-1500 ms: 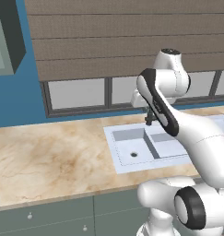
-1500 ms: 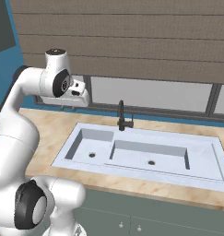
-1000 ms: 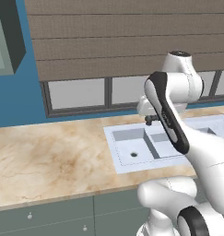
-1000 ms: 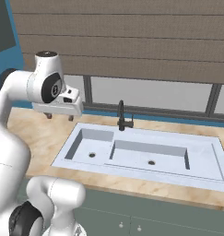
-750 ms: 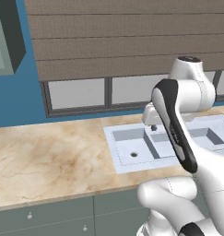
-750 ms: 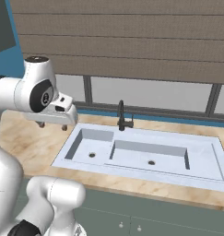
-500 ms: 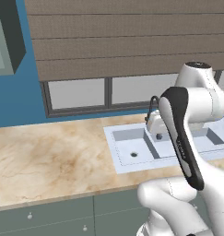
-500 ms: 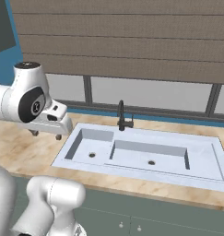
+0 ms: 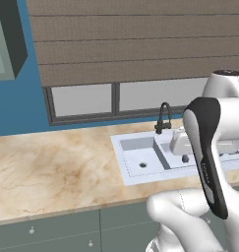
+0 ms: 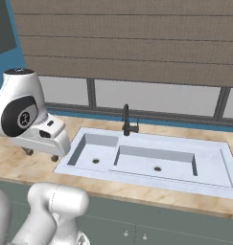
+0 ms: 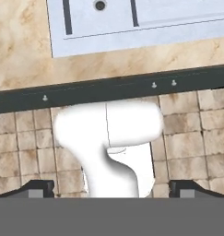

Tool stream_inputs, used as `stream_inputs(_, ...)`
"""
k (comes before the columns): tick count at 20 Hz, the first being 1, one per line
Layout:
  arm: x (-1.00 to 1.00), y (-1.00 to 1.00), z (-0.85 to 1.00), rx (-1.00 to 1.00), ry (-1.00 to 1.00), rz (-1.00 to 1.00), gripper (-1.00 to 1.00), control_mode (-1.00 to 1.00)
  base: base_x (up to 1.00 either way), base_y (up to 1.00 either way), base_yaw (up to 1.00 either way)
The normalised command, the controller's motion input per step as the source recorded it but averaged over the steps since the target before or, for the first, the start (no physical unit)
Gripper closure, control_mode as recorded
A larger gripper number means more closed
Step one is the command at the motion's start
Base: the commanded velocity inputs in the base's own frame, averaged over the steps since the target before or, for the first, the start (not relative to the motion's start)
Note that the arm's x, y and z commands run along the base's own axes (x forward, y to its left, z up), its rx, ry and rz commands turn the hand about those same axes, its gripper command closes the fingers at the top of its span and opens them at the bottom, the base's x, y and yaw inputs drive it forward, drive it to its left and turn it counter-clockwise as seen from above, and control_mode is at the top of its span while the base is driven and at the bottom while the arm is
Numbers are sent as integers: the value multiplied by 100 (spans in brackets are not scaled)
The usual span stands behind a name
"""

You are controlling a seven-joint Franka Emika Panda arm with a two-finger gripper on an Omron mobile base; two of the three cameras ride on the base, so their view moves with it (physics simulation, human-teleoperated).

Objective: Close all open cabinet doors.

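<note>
Right now the claw [image 10: 40, 155] hangs high, short of the front edge of the desk [image 9: 62, 167], just left of the sink [image 10: 151, 160] as the right base view has it. Its two dark finger tips [image 11: 39, 186] sit far apart at the bottom corners of the hand view, spread wide, with nothing between them.

Up in the top left corner of the left base view, a cabinet hangs on the blue wall [image 9: 22, 108], with a flat pale grey-green front and a dark side, well apart from the arm.

The desk is a smooth beige marble slab with brown veining. Set into it, the sink is a pale rectangular double basin, each bowl with a small round drain, and a slim black curved faucet [image 10: 127, 120] rises behind it. Above, a window [image 10: 151, 98] with dark frames sits under a ribbed brown blind [image 10: 132, 38].

Below the desk edge run grey-green drawer fronts [image 9: 47, 231] with tiny round knobs. Looking down, the hand view catches a tan square-tiled floor [image 11: 196, 138].
</note>
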Motion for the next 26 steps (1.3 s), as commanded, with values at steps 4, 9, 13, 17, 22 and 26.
stream_inputs(4,-33,-29,0,0,-3,0,-100,-100,0,0,0)
stream_inputs(9,-6,-8,4,0,0,2,-100,-100,0,0,0)
stream_inputs(13,-2,0,19,0,0,3,-100,-100,0,0,0)
stream_inputs(17,0,0,35,0,0,1,-100,-100,0,0,0)
stream_inputs(22,-7,0,35,0,0,0,-100,-100,0,0,0)
stream_inputs(26,-24,0,27,-1,0,0,-100,-100,0,0,0)
